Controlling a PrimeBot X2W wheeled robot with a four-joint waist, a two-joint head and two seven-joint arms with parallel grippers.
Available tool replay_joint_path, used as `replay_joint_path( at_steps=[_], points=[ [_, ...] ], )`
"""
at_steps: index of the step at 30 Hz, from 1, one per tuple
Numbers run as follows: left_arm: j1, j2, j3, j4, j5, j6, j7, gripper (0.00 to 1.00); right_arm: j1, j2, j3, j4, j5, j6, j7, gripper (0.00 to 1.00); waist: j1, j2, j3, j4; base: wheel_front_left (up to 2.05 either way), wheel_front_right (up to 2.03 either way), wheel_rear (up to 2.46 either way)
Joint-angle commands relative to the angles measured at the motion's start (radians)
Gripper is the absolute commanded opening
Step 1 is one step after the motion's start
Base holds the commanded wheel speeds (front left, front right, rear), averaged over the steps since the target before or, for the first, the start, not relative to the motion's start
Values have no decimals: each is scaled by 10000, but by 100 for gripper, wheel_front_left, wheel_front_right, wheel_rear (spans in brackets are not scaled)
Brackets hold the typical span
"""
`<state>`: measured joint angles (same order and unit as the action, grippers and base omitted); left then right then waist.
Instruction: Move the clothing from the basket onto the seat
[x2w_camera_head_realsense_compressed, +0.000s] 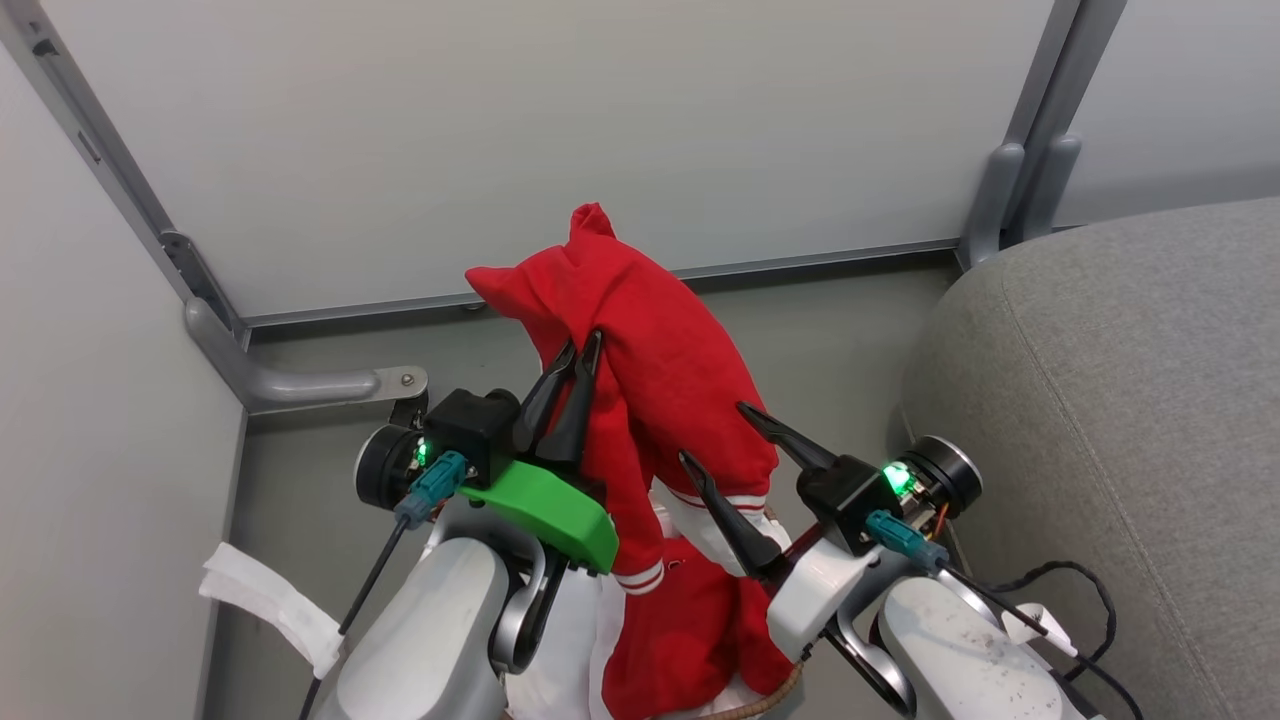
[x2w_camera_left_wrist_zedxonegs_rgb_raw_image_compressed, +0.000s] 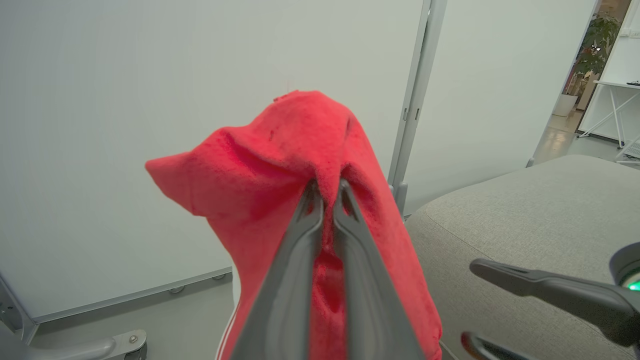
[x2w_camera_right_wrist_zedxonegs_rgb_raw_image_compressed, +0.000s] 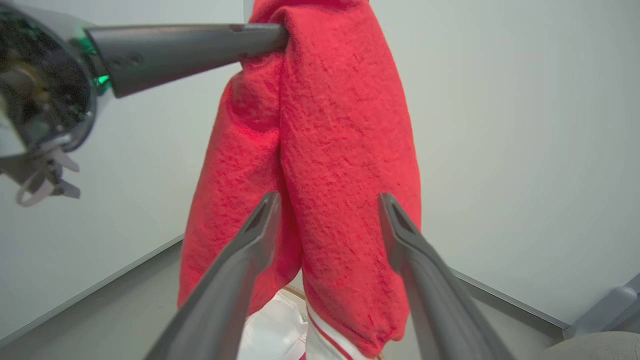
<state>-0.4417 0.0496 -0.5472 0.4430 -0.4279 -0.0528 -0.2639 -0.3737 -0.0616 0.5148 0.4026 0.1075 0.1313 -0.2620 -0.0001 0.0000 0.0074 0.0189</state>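
Left claw (x2w_camera_head_realsense_compressed: 585, 342) closed on a fold near the top of the red clothing (x2w_camera_head_realsense_compressed: 665, 370); garment held up, hanging from the pinch in front of the pale wall panel (x2w_camera_head_realsense_compressed: 500, 130). White-striped cuffs hang low, with more red fabric at the basket (x2w_camera_head_realsense_compressed: 750, 703), brown rim at bottom of head view. Right claw (x2w_camera_head_realsense_compressed: 715, 432) open, fingers spread beside the hanging cloth; cannot tell if touching. Seat (x2w_camera_head_realsense_compressed: 1120, 400) on robot's right, apart from the clothing

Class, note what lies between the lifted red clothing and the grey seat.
In the head view, bare grey floor separates the clothing from the seat; the open right gripper sits lower down.
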Motion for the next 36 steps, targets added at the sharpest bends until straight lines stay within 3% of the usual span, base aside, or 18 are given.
replay_joint_path(
  at_steps=[1, 17, 29, 31, 33, 36],
  points=[
    [-103, 23, -71, -67, -65, 57, -9, 0, -195, 0, 42, 189, -110, -10, -45, 100, 1, 0, 41, 88, 0, 0, 0],
    [-584, 17, -1289, -250, -608, 149, -9, 0, -1138, 81, 163, 1530, -819, -10, -45, 100, 1, 0, 341, 879, 0, 0, 0],
    [-996, 15, -2602, -673, -1110, 202, -9, 0, -1529, 85, -316, 2010, -1219, -10, -45, 100, 1, 0, 606, 1573, 0, 0, 0],
    [-1032, 18, -2789, -708, -1165, 254, -9, 0, -1564, 83, -335, 2076, -1099, -10, -45, 60, 1, 0, 628, 1643, 0, 0, 0],
    [-1087, 16, -2912, -743, -1238, 283, -9, 0, -1583, 82, -297, 2245, -903, -10, -45, 0, 1, 0, 640, 1698, 0, 0, 0],
    [-1163, 16, -3028, -775, -1335, 343, -9, 0, -1620, 87, -109, 2536, -441, -10, -45, 0, 1, 0, 652, 1746, 0, 0, 0]
  ],
)
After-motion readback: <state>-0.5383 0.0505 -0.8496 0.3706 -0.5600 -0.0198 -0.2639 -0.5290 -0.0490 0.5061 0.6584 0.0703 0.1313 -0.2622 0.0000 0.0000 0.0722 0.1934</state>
